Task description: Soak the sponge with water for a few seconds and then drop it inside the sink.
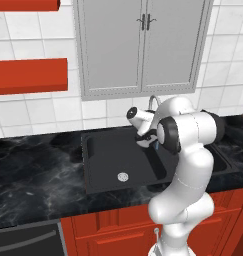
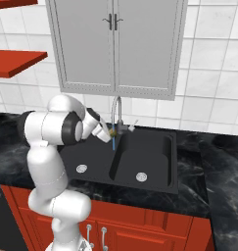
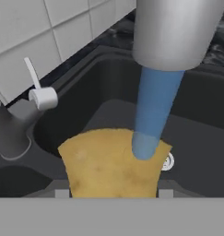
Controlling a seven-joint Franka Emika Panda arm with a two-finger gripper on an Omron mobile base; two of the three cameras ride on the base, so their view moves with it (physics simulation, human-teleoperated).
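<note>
The yellow-tan sponge [image 3: 111, 166] sits between my fingertips, with my gripper [image 3: 113, 193] shut on it. A blue stream of water [image 3: 155, 110] falls from the grey faucet spout [image 3: 173, 32] onto the sponge's upper right part. I hold it above the matte black sink [image 3: 85, 83], over the divider between the two basins. In the right base view the gripper [image 2: 107, 131] is just under the faucet [image 2: 118, 110], a speck of sponge [image 2: 112, 131] showing at the stream [image 2: 113, 142]. In the left base view the gripper [image 1: 145, 140] hangs over the sink [image 1: 108, 155].
The faucet's lever handle [image 3: 39, 97] stands close to the sponge, near the tiled wall. Round silver drains [image 2: 82, 168] [image 2: 141, 177] lie in both basins. Black marble counter [image 1: 33, 170] surrounds the sink; grey cabinet doors [image 2: 115, 44] hang above.
</note>
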